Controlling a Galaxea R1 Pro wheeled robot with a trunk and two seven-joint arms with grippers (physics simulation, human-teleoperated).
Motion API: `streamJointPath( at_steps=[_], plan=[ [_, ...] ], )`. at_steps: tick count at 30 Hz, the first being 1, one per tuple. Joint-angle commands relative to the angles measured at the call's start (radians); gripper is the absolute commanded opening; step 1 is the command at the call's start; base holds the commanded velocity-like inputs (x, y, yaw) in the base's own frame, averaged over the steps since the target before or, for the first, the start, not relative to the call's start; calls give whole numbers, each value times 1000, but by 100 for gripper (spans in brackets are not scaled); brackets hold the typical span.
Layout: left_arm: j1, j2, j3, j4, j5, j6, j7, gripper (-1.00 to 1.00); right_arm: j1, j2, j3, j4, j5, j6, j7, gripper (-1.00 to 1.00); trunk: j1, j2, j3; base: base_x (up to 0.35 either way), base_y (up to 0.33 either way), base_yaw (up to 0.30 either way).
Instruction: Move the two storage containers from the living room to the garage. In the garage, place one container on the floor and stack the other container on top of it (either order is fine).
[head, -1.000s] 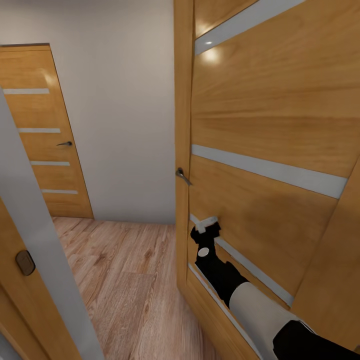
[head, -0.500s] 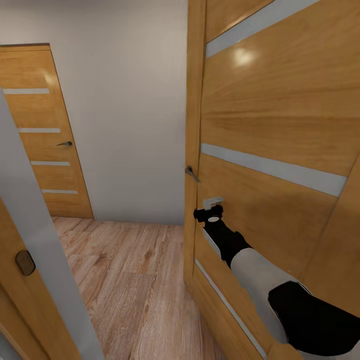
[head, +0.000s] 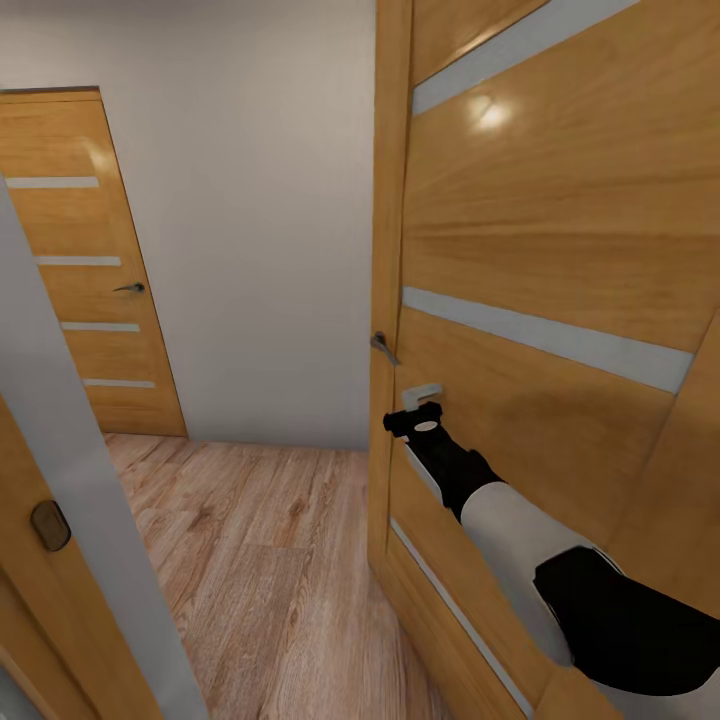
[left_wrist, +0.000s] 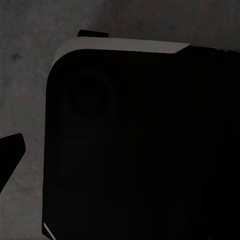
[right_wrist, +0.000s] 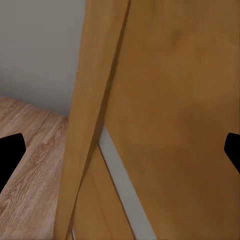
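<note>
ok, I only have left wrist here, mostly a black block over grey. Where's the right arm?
Observer: The right gripper is up at the face of an open orange-brown wooden door with pale grey stripes, just below its metal lever handle.
Operator: Open or shut?
Observer: Open. In the right wrist view its fingertips sit at opposite edges with nothing held between them.
Operator: What's around it?
Observer: A light wood-plank floor, and a second closed door of the same wood at the head view's left.
</note>
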Motion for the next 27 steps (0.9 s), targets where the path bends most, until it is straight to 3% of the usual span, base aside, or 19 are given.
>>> streamJointPath(
  at_steps=[1,27],
  plan=[
    [0,0,1,1,10,-3,0,100,-1,0,5,-1,-1,7,-6,100,0,-1,-1,0,0,0],
    [0,-14,0,1,10,-3,0,100,-1,0,4,13,7,6,-16,100,0,-1,-1,11,-11,0]
  ],
)
